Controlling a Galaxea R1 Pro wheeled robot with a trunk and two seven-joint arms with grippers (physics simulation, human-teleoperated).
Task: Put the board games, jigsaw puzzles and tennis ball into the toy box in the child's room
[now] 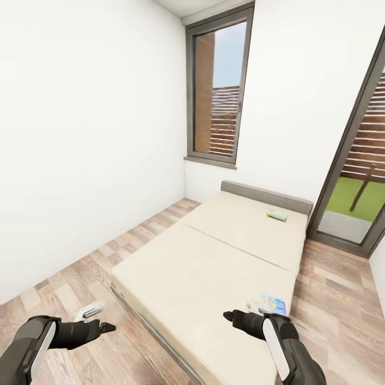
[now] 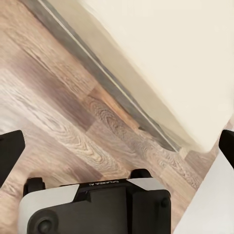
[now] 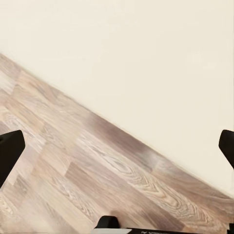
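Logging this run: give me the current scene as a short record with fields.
place: room with wood-plank floor, white walls, dark-framed window
bed: beige mattress, grey headboard
blue board game: on the bed's near right corner
green board game: on the bed near the headboard
left gripper: open, over the floor
right gripper: open, over the bed's near edge
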